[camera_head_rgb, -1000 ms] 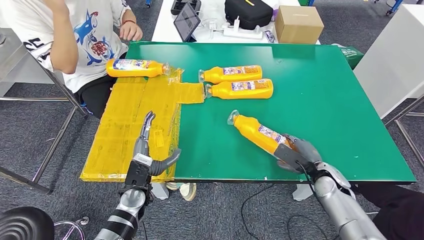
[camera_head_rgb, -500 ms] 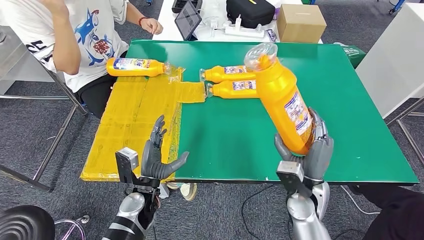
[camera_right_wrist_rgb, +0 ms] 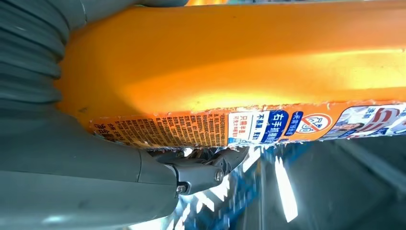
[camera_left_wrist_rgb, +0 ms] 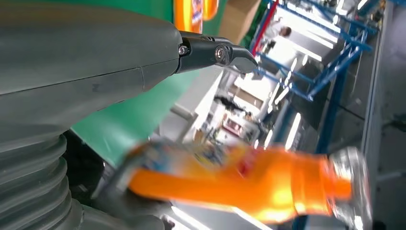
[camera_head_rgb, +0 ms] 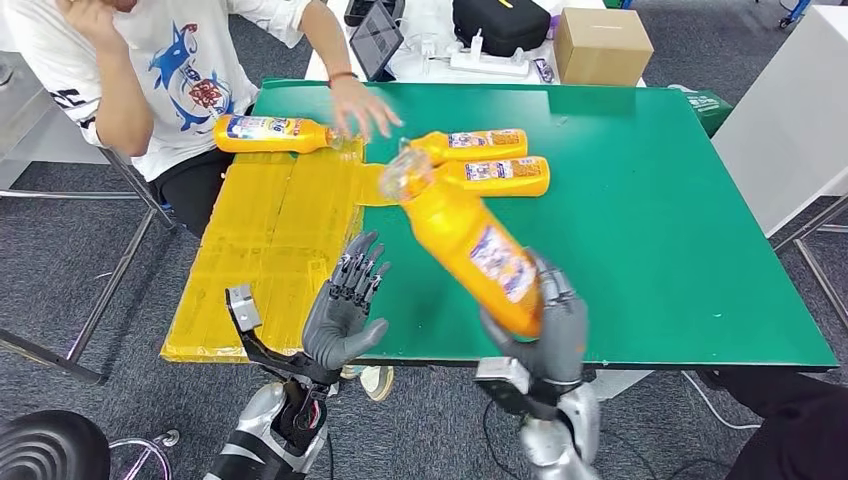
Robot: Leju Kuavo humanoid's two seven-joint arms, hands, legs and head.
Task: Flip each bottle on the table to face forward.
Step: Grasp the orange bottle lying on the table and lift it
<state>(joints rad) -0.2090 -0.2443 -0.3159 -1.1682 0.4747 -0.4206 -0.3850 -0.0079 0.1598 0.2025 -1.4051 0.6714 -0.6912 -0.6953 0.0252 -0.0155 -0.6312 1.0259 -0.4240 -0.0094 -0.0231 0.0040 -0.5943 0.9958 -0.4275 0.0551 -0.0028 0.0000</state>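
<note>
Gripping the orange bottle (camera_head_rgb: pixel 468 250) by its base above the table's (camera_head_rgb: pixel 640 200) near edge, the right hand (camera_head_rgb: pixel 545 335) tilts its cap up and forward, away from the spread, empty left hand (camera_head_rgb: pixel 343 310).

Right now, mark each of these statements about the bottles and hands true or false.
1. The right hand holds an orange bottle lifted off the green table. True.
2. The left hand grips a bottle. False: it holds nothing, fingers apart.
3. Two orange bottles lie side by side on the green table. True.
4. The cardboard box sits on the green table. False: it sits on the white table behind.
</note>
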